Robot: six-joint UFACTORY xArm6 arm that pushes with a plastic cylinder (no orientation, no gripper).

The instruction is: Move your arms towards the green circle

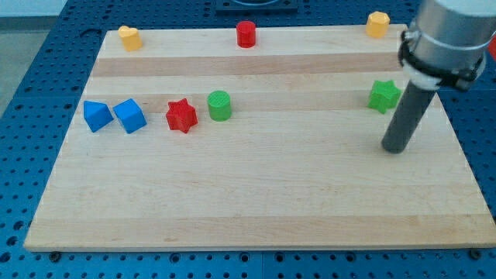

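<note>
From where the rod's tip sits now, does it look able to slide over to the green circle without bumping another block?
Probably yes. My tip rests at the view's right, just below the green star. The green circle lies far toward the view's left, and bare board runs between them. The red star sits beyond the circle, out of the path.

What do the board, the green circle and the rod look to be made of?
The board looks like pale wood: joined planks with visible grain and a satin finish. The green circle looks like matte moulded or printed plastic, evenly coloured; which one I cannot tell. The rod ending in my tip, far to the circle's right beside the green star, looks dark, smooth, possibly metal or plastic.
</note>
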